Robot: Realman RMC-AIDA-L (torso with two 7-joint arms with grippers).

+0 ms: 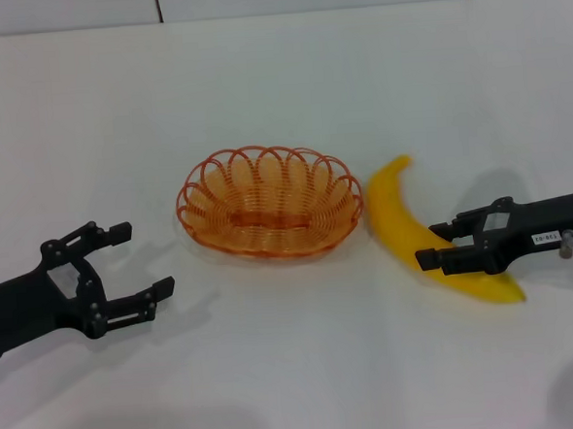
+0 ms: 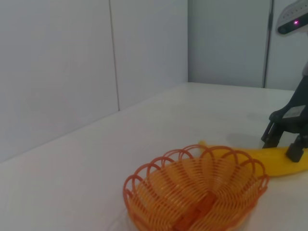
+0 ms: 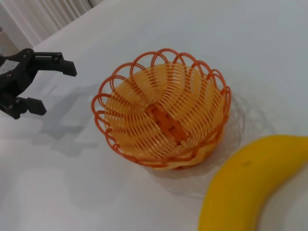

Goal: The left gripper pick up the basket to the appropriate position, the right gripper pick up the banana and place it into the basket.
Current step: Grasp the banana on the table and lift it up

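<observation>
White worktop stretches before me, pale wall panels behind. Basket sits mid-worktop, empty; banana lies just beside it on my right. My left gripper hangs near the basket's left side, jaws spread wide, holding nothing. My right gripper straddles the banana's lower half, jaws parted either side; whether they press it I cannot tell. I judge the basket light and springy, best pinched at its looped rim; the banana is smooth and bruisable, so grip mid-body, gently.
</observation>
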